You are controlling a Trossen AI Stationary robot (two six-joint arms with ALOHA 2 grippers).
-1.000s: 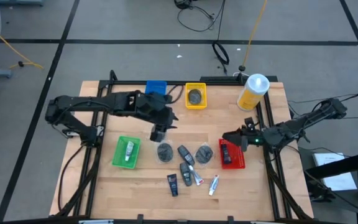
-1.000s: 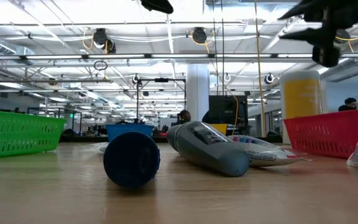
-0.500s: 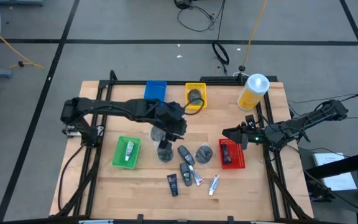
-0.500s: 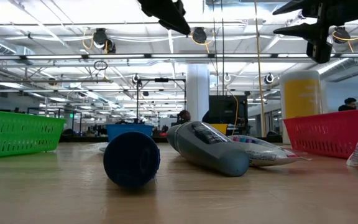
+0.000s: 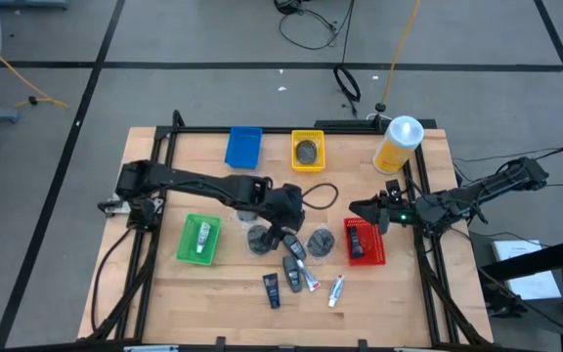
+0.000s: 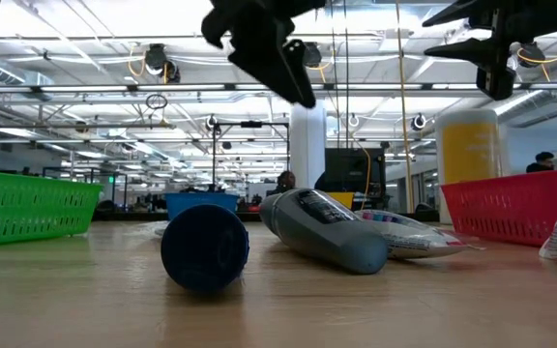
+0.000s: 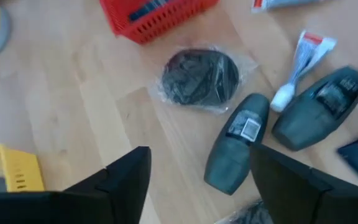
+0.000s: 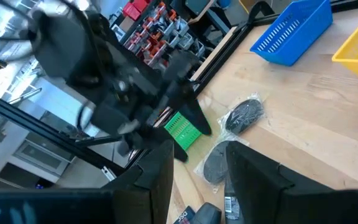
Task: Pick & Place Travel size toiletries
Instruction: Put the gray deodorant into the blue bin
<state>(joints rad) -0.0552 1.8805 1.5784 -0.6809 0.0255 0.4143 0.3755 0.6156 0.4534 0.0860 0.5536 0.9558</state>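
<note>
- Two slender dark arms are seen, built of black jointed links with rounded housings at the joints.
- A black cable is looped in an oval beside the left arm's wrist.
- The left gripper [image 7: 194, 180] is formed of two flat, matte black fingers [image 7: 126, 177] with angular edges.
- A small green light is shown near the right gripper [image 5: 358, 209], on that arm's wrist.
- Thin black cables are run along the right arm's links.

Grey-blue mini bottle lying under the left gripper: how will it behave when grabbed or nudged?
The grey-blue mini bottle looks rigid, so it probably won't flex. It lies on its side with a rounded body, so a nudge may roll it. Its smooth tapered shell could slip from the left gripper.
</note>
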